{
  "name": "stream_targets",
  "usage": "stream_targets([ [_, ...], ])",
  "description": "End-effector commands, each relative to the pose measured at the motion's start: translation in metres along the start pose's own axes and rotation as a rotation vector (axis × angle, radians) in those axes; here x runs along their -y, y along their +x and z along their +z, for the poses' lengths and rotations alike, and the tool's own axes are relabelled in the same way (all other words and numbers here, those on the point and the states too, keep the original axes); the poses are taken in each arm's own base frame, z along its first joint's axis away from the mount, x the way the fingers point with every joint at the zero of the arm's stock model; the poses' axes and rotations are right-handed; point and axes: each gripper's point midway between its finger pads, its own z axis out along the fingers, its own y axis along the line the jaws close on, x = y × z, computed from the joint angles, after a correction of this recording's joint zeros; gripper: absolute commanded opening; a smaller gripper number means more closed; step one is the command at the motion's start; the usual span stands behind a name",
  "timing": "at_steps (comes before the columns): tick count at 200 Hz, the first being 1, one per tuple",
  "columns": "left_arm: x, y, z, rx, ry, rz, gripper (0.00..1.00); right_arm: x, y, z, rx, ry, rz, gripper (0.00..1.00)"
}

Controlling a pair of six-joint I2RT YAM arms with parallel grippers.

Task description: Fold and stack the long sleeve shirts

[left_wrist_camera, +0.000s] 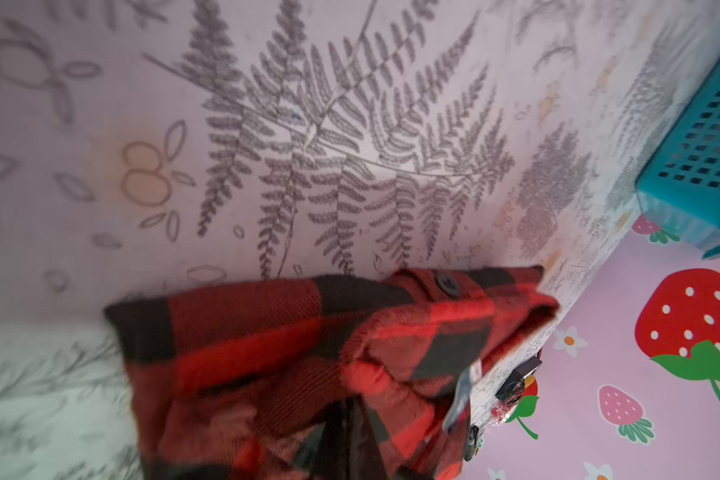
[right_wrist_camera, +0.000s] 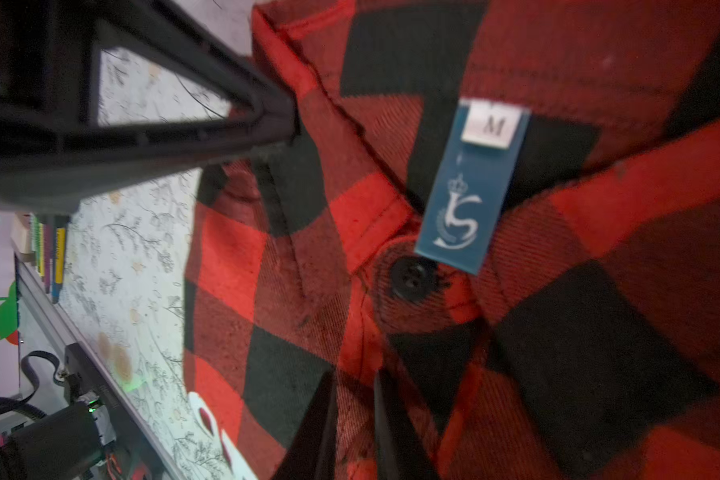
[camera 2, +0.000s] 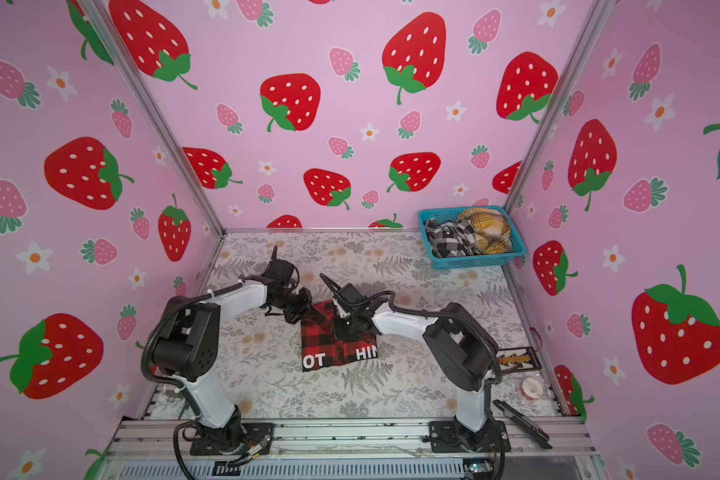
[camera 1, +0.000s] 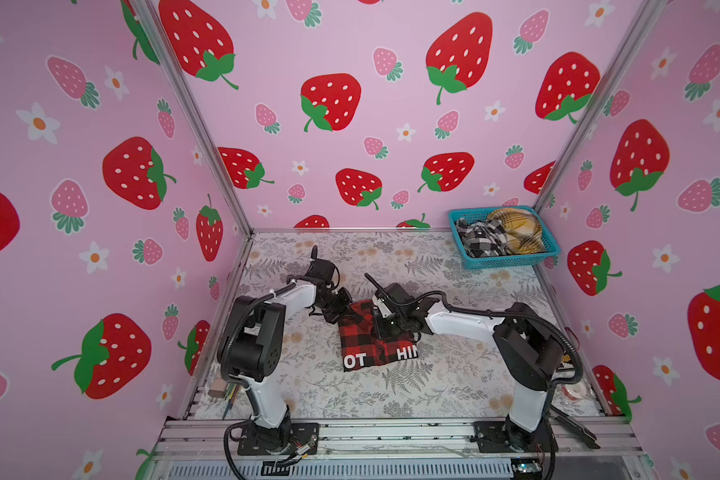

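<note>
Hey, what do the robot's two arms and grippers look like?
The left arm and right arm match: white shells, black joints, black base plates on an aluminium rail, a black ribbed cable hose along each. The left gripper and right gripper are black; the fingers are open triangular frames.

Red-black check shirt (camera 1: 359,337), compactly folded

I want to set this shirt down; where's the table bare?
Bare: the table between the red plaid shirt and the front rail; also left of the blue basket. Crowded mid-table around the left gripper and right gripper.
</note>
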Motion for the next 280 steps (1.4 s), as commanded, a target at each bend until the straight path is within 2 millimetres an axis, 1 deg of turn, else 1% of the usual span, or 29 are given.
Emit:
stream_targets([
  [1, 0.01, -0.012, 0.006, -0.006, 0.016, -0.001, 0.0, -0.004, 0.008, 0.005, -0.01, -0.017, 0.028, 0.19],
  [12, 0.011, -0.016, 0.01, -0.011, 0.012, 0.001, 0.0, -0.007, 0.006, -0.002, 0.003, -0.018, 0.022, 0.2],
  [24, 0.013, -0.021, 0.013, -0.01, 0.012, 0.008, 0.0, -0.009, 0.003, -0.014, 0.022, -0.012, 0.016, 0.21],
  [44, 0.021, -0.026, 0.015, -0.02, 0.02, 0.018, 0.0, -0.008, -0.004, -0.041, 0.069, 0.028, 0.004, 0.24],
  [52, 0.024, -0.027, 0.011, -0.013, 0.023, 0.026, 0.0, -0.007, -0.003, -0.053, 0.087, 0.042, -0.003, 0.25],
  [58, 0.028, -0.028, 0.007, -0.002, 0.03, 0.035, 0.02, -0.005, -0.002, -0.062, 0.102, 0.05, -0.005, 0.26],
  [69, 0.033, -0.027, -0.003, 0.016, 0.039, 0.05, 0.05, 0.0, 0.005, -0.072, 0.112, 0.065, -0.003, 0.27],
  [72, 0.035, -0.026, -0.006, 0.02, 0.042, 0.054, 0.1, 0.001, 0.006, -0.075, 0.114, 0.068, -0.002, 0.27],
  [80, 0.039, -0.024, -0.014, 0.034, 0.049, 0.065, 0.14, 0.004, 0.01, -0.078, 0.118, 0.072, -0.002, 0.26],
  [91, 0.043, -0.019, -0.027, 0.056, 0.055, 0.079, 0.17, 0.008, 0.019, -0.079, 0.101, 0.068, 0.006, 0.26],
  [107, 0.043, -0.007, -0.044, 0.08, 0.058, 0.093, 0.18, 0.015, 0.034, -0.076, 0.074, 0.067, 0.026, 0.25],
  [116, 0.042, 0.002, -0.05, 0.086, 0.06, 0.102, 0.18, 0.02, 0.04, -0.074, 0.065, 0.07, 0.034, 0.25],
  [126, 0.039, 0.016, -0.052, 0.079, 0.059, 0.11, 0.18, 0.023, 0.047, -0.068, 0.048, 0.061, 0.039, 0.25],
  [144, 0.026, 0.043, -0.044, 0.046, 0.031, 0.122, 0.15, 0.026, 0.059, -0.051, -0.014, 0.049, 0.033, 0.24],
  [165, -0.002, 0.063, -0.028, 0.012, 0.012, 0.072, 0.12, 0.043, 0.075, -0.039, -0.077, 0.105, 0.055, 0.23],
  [185, -0.028, 0.074, -0.011, -0.024, -0.009, 0.012, 0.09, 0.059, 0.09, -0.034, -0.122, 0.159, 0.078, 0.23],
  [201, -0.04, 0.076, 0.0, -0.039, -0.019, -0.008, 0.08, 0.065, 0.094, -0.032, -0.132, 0.183, 0.085, 0.23],
  [207, -0.043, 0.076, 0.004, -0.045, -0.029, -0.014, 0.08, 0.069, 0.098, -0.033, -0.149, 0.202, 0.092, 0.23],
  [217, -0.048, 0.074, 0.01, -0.062, -0.043, -0.026, 0.07, 0.07, 0.097, -0.034, -0.146, 0.207, 0.094, 0.22],
  [219, -0.048, 0.073, 0.011, -0.063, -0.042, -0.026, 0.04, 0.07, 0.097, -0.035, -0.145, 0.206, 0.093, 0.22],
  [223, -0.047, 0.073, 0.012, -0.066, -0.042, -0.028, 0.02, 0.069, 0.096, -0.036, -0.141, 0.207, 0.091, 0.22],
  [237, -0.042, 0.07, 0.009, -0.053, -0.036, -0.021, 0.01, 0.07, 0.09, -0.044, -0.127, 0.235, 0.079, 0.22],
  [251, -0.033, 0.071, -0.002, -0.033, -0.02, -0.004, 0.01, 0.066, 0.079, -0.057, -0.091, 0.251, 0.06, 0.21],
  [270, -0.017, 0.073, -0.024, 0.004, -0.003, 0.035, 0.03, 0.045, 0.056, -0.077, -0.007, 0.2, 0.026, 0.22],
  [280, -0.009, 0.075, -0.033, 0.024, 0.011, 0.052, 0.04, 0.035, 0.046, -0.084, 0.027, 0.173, 0.015, 0.23],
])
